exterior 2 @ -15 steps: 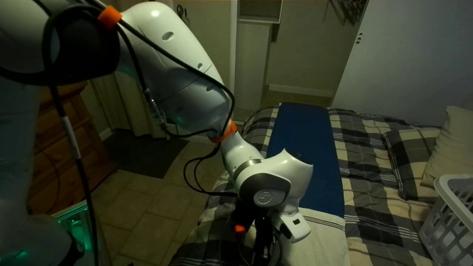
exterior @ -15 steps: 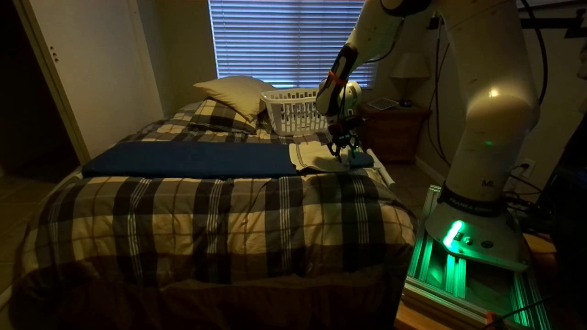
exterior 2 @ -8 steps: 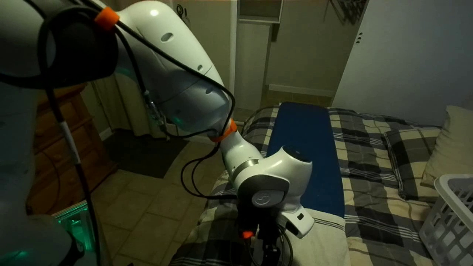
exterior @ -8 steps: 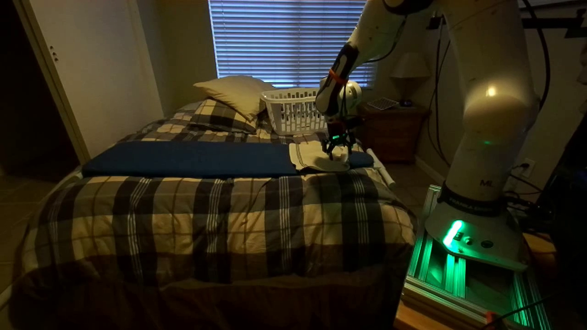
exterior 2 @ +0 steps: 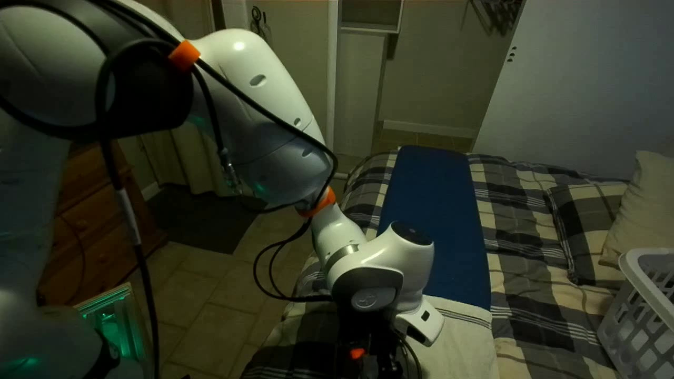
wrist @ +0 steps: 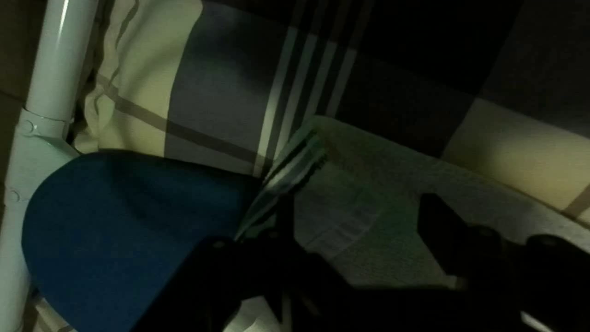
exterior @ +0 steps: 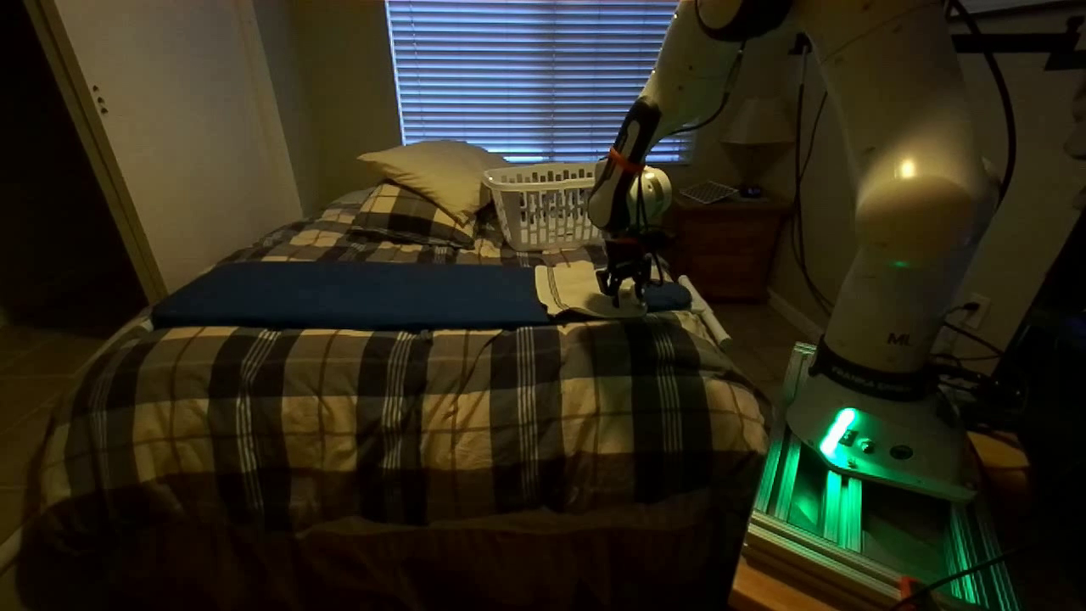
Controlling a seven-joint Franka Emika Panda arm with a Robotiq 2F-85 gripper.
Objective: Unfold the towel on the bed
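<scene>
The cream-white towel (exterior: 573, 288) lies across the long dark blue cloth on the plaid bed (exterior: 475, 373). It has dark stripes near one edge. It also shows in an exterior view (exterior 2: 466, 329), partly behind the wrist. In the wrist view the towel (wrist: 368, 258) has a striped corner that looks folded over. My gripper (exterior: 628, 299) is low over the towel's near-robot end. In the wrist view the gripper (wrist: 356, 200) is open, its dark fingers apart with towel surface between them. I cannot tell whether the fingertips touch it.
The long dark blue cloth (exterior: 356, 293) runs across the bed; its rounded end (wrist: 115, 221) lies beside a white rail (wrist: 50, 101). A white laundry basket (exterior: 543, 208) and pale pillow (exterior: 441, 170) stand toward the window. A nightstand (exterior: 730, 246) with a lamp is behind.
The gripper has moved slightly down toward the towel and turned a little. The upper arm has shifted with it. The towel shows no clear movement.
</scene>
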